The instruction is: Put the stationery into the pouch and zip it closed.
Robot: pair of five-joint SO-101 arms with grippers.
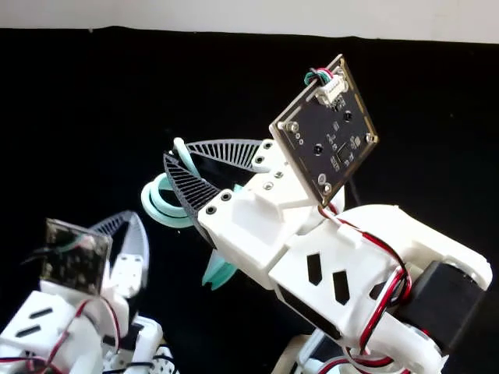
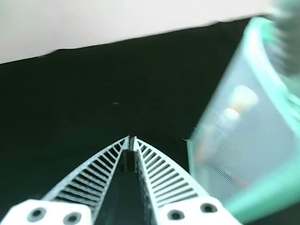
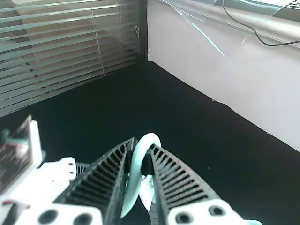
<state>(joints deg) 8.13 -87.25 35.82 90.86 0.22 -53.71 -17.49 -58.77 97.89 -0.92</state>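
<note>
Right wrist view: right end effector [image 3: 140, 152] pinches the teal loop [image 3: 146, 140] of the pouch [image 2: 243, 136], held up off the desk [image 1: 93, 93]; left end effector [image 2: 131, 139] pressed together, empty. Stationery seemingly inside (blurred); zip state unclear.

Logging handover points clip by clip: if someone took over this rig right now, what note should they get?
Left gripper: shut, holding nothing, next to the pouch.
Right gripper: shut on the pouch's green loop.
Done: blurred shapes show through the pouch wall, possibly stationery inside; too blurred to be sure.
Left: the zip cannot be made out, so check the contents, then zip the pouch closed if it is open.
</note>
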